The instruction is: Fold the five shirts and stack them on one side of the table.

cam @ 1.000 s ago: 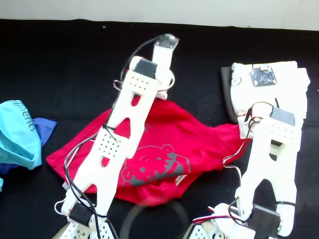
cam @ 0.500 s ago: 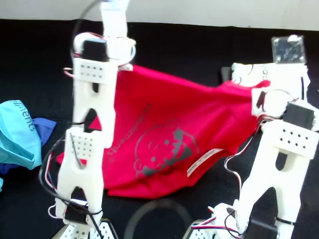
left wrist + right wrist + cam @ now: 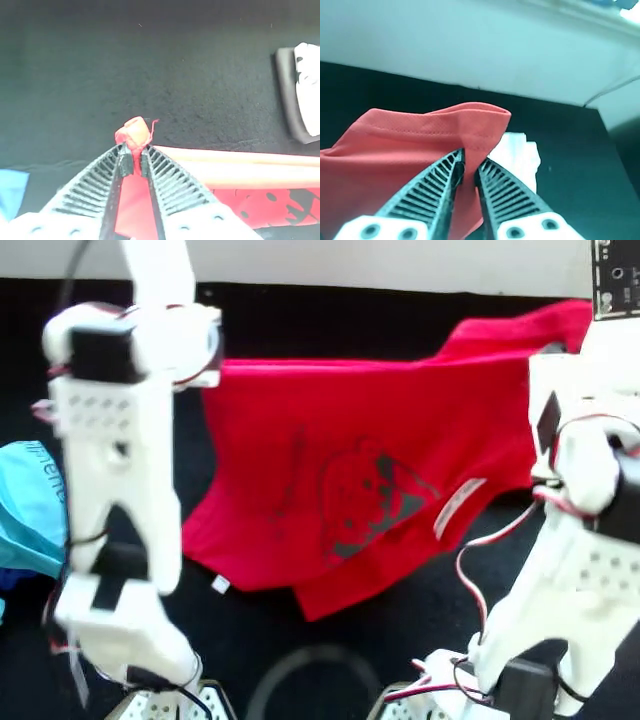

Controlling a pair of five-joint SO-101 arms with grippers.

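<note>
The left pincer [image 3: 133, 150] and right pincer [image 3: 468, 161] each clamp a thin pinch of red shirt [image 3: 350, 470]; more tension could slip a corner.

The red shirt [image 3: 350, 450] hangs spread above the black desk [image 3: 260, 640], its upper edge stretched between the left arm [image 3: 115, 440] at 9 o'clock and the right arm [image 3: 585, 540] at 3 o'clock; the corner toward 1 o'clock sits highest. A dark print [image 3: 370, 505] marks its middle, with a white label [image 3: 455, 508] just beside it toward 3 o'clock; a cyan shirt [image 3: 25, 510] lies bunched at the desk's 9 o'clock edge.
</note>
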